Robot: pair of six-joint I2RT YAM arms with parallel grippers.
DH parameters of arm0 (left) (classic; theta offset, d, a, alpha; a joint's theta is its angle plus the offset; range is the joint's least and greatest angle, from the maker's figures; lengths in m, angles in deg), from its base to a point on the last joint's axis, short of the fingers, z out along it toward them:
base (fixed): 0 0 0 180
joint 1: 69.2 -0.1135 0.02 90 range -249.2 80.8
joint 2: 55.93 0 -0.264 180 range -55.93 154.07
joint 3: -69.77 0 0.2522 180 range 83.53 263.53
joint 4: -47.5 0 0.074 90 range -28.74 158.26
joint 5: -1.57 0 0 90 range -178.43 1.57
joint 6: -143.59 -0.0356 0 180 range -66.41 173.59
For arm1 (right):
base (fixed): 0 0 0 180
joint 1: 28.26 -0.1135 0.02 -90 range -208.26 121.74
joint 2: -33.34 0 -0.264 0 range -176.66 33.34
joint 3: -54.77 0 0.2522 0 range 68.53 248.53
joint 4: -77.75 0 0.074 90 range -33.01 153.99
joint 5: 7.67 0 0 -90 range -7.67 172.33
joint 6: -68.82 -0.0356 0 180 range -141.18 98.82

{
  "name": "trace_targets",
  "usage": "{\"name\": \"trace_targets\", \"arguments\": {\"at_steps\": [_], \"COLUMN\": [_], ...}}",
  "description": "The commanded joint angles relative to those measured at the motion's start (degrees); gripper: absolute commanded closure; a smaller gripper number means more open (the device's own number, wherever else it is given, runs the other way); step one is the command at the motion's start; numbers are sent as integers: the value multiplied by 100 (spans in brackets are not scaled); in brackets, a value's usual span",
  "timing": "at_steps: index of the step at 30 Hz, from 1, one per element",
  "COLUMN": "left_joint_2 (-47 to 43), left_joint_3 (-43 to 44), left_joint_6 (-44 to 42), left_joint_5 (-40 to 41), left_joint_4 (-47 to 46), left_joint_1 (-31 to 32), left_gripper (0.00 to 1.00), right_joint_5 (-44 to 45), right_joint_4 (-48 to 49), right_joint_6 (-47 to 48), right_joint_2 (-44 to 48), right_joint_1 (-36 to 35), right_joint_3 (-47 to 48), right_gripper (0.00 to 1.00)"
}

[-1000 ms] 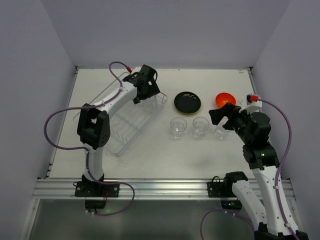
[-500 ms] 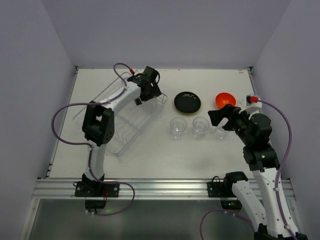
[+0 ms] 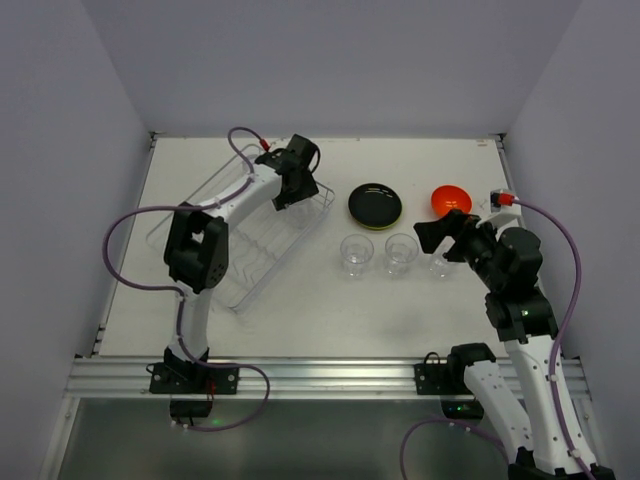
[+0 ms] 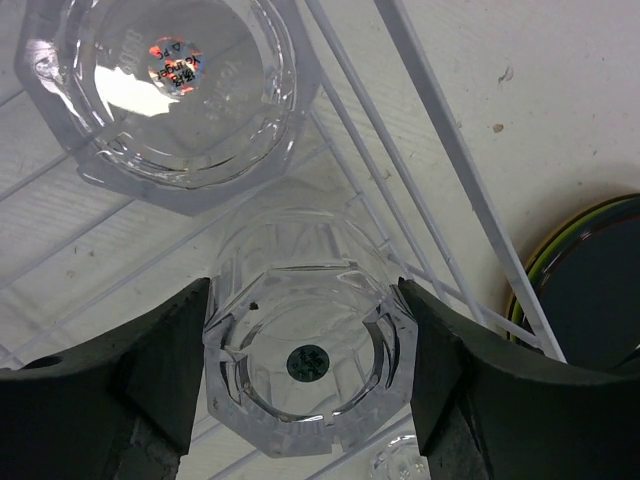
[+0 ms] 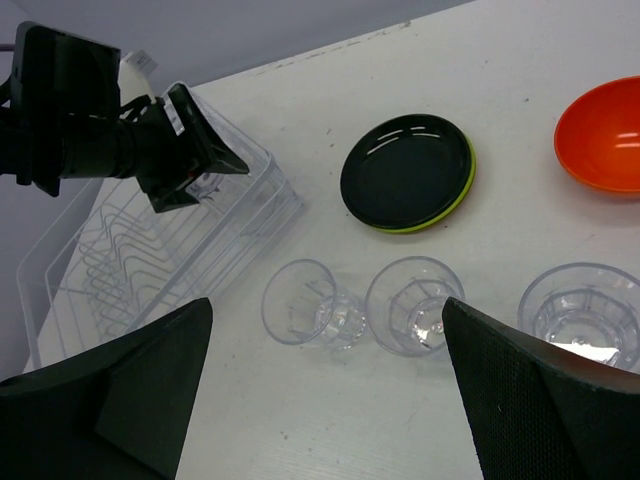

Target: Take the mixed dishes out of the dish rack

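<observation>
Fingers point(image 4: 160, 370) of the left hand point(image 4: 305, 345) have closed against both sides of a clear cup point(image 4: 300, 265) in the far corner of the dish rack point(image 3: 240, 285) (lift-out seems next); right hand point(image 5: 320, 400) hovers wide open, empty, over the counter point(image 3: 300, 320).

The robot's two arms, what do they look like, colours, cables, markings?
The left arm and right arm have white link shells and black joint housings. A purple cable loops along each, ending at a small red connector. The left gripper and right gripper are black, with broad matte fingers.
</observation>
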Motion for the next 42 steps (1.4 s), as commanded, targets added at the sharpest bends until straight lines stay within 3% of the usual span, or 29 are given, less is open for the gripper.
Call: {"name": "trace_targets", "arguments": {"at_steps": [1,5,7,19,25,28,30,31,34,38,40,42], "left_joint_2": [-459,-794,-1012,-2305,-3324,-4035,-4703,-4923,-5487,-5803,-5830,-5839], "left_joint_3": [-194,-361,-432,-985,-1590,-2056,-2846,-3136,-3902,-4631,-5089,-5265], "left_joint_6": [134,152,152,74,-207,-620,-1110,-1209,-1166,-710,-271,-6], "left_joint_5": [59,76,216,1007,1377,756,-376,-746,-2117,-3786,-4150,-4345], "left_joint_4": [40,-13,-13,-65,-425,-1230,-2022,-2852,-3998,-5704,-6687,-7052], "left_joint_1": [39,117,231,793,1163,1216,1234,1243,1295,1383,1480,1602], "left_gripper": [59,89,99,100,100,100,100,100,100,100,100,100], "right_joint_5": [-135,-152,-152,-354,-1039,-2056,-3195,-3480,-4314,-4827,-4881,-4872], "right_joint_4": [235,244,235,305,559,805,1323,1525,2725,4719,5233,5288], "right_joint_6": [90,108,117,117,170,249,65,-66,-664,-1988,-2203,-2160], "right_joint_2": [53,44,35,-8,-8,9,0,-17,-96,-52,-122,-175], "right_joint_1": [-5,-5,-5,-5,-5,-5,-5,-5,-49,-189,-373,-566], "right_joint_3": [-6,-6,-6,-41,-129,-190,-322,-365,-620,-1427,-1526,-1491], "right_gripper": [1,1,1,1,1,1,1,1,1,1,1,1]}}
